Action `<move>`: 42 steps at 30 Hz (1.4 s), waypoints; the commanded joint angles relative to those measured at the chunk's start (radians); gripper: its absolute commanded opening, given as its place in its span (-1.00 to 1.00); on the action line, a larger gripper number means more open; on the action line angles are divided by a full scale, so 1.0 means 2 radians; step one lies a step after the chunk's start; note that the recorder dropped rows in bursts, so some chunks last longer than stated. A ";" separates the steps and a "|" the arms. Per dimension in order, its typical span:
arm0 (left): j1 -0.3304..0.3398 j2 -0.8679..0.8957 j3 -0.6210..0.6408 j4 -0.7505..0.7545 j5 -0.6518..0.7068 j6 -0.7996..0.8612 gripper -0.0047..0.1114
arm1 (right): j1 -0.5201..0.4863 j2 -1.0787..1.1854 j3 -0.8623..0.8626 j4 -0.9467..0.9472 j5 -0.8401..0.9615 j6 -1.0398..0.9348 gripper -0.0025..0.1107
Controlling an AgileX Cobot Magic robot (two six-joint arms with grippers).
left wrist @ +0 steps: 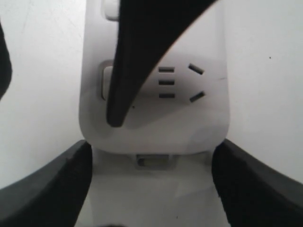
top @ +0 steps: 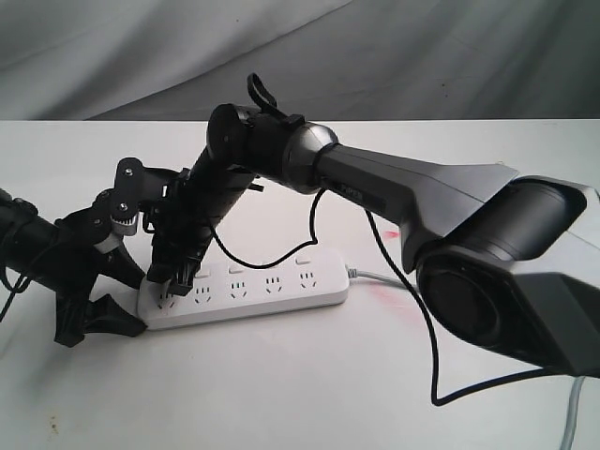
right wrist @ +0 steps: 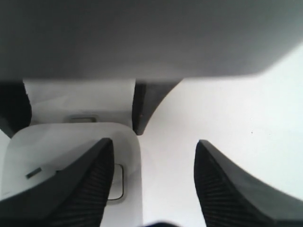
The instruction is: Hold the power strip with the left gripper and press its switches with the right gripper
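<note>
The white power strip (top: 281,292) lies flat on the tabletop (top: 281,394), a little toward 9 o'clock from the middle in the outside view, and its long body runs from 9 o'clock to 3 o'clock. Its thin grey cord (top: 380,277) comes out of the 3 o'clock end. The left hand (top: 141,302) is at the 9 o'clock end and grips the power strip there, with one black finger (left wrist: 47,189) on each long side of the rounded end. The big dark right arm (top: 422,187) reaches in from 3 o'clock, and the right hand (top: 173,277) points down at that same end. The right hand is open, its two fingers wide apart. One finger (left wrist: 137,56) lies over the last of the switches (top: 270,264), the one nearest the left hand, but I cannot tell if that button is pushed in. The other finger (right wrist: 227,184) hangs over the bare tabletop beside the strip. The other four switches are uncovered. A black cable (top: 427,328) loops down from the right arm
</note>
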 commanded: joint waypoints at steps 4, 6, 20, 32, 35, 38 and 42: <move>-0.003 0.001 -0.001 -0.007 0.004 0.000 0.23 | -0.005 0.036 0.012 -0.070 0.033 -0.005 -0.08; -0.003 0.001 -0.001 -0.007 0.004 0.000 0.23 | -0.006 0.036 0.012 -0.075 0.034 -0.004 -0.08; -0.003 0.001 -0.001 -0.007 0.004 0.000 0.23 | -0.008 -0.006 0.012 -0.048 0.022 0.001 -0.08; -0.003 0.001 -0.001 -0.007 0.004 0.000 0.23 | -0.023 -0.046 0.012 -0.056 0.043 0.007 -0.08; -0.003 0.001 -0.001 -0.007 0.004 0.000 0.23 | -0.023 -0.047 0.012 -0.057 0.043 0.007 -0.08; -0.003 0.001 -0.001 -0.007 0.004 0.000 0.23 | -0.023 -0.047 0.012 -0.063 0.044 0.007 -0.08; -0.003 0.001 -0.001 -0.007 0.004 0.000 0.23 | -0.023 -0.047 0.012 -0.068 0.056 0.008 -0.08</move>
